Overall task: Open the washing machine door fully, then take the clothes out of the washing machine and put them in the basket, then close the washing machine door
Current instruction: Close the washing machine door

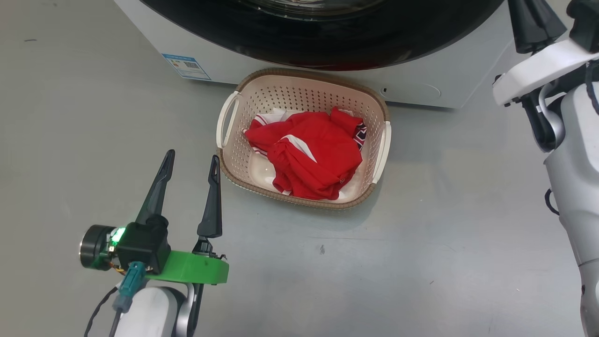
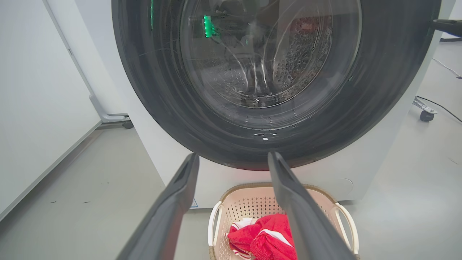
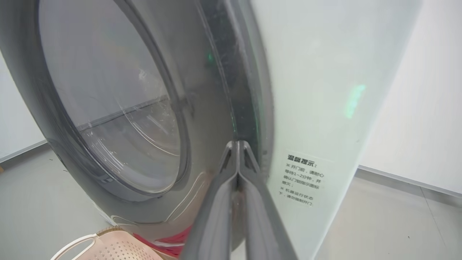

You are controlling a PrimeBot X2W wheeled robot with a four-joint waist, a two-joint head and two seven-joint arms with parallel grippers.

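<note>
**Though unloading looked done, door close was unconfirmed**

Bright red jersey-like clothes (image 1: 313, 154) with white trim lay heaped in the small cream perforated plastic basket (image 1: 299, 74), just before the big white front-loading washing machine (image 1: 421, 79). Its large round glossy black door (image 2: 151, 90) looked pushed to; latched or not, couldn't tell. Right gripper (image 3: 236, 143) had fingers pinched together, empty, tips at the door's rim. Left gripper (image 1: 193, 155) hung spread wide, empty, beside the basket.
</note>
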